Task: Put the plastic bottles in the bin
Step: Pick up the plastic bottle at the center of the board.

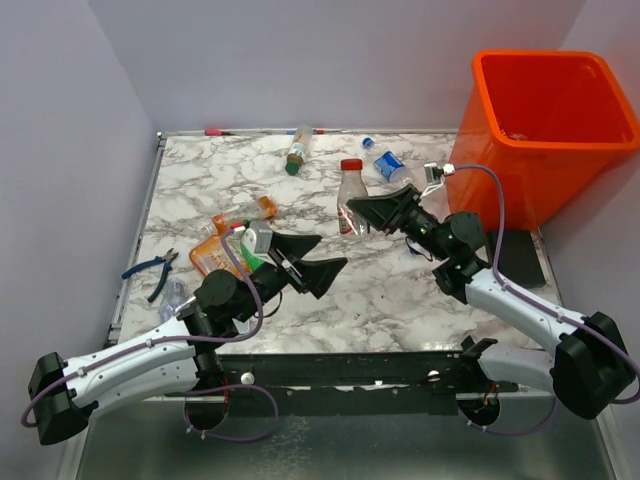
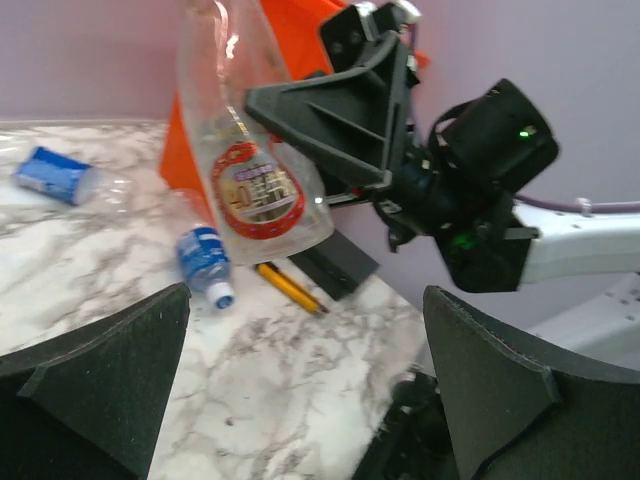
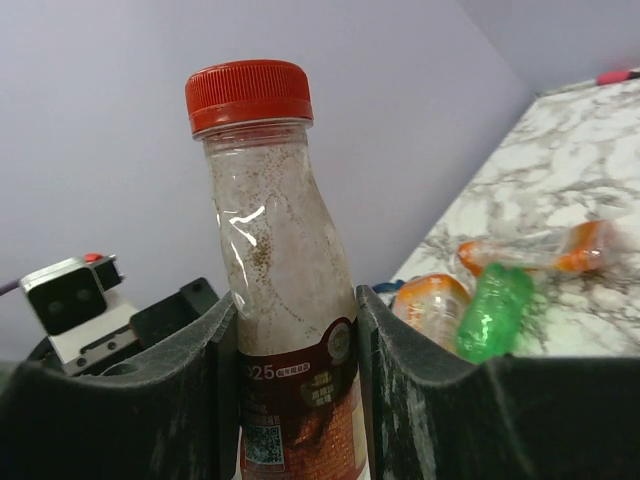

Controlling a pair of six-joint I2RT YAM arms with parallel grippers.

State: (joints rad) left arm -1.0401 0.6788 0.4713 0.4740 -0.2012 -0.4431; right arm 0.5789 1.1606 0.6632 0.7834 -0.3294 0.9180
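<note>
A red-labelled clear bottle [image 2: 255, 195] is clamped by the right gripper [image 2: 262, 108] before the bin [image 2: 295, 40]. A blue-labelled bottle [image 2: 205, 262] is seen on the marble surface [image 2: 300, 370], a crushed blue bottle [image 2: 55, 173] near its far edge.

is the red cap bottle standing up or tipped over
Upright: the red-capped bottle has its cap on top, with its body clamped in the right claw.
</note>
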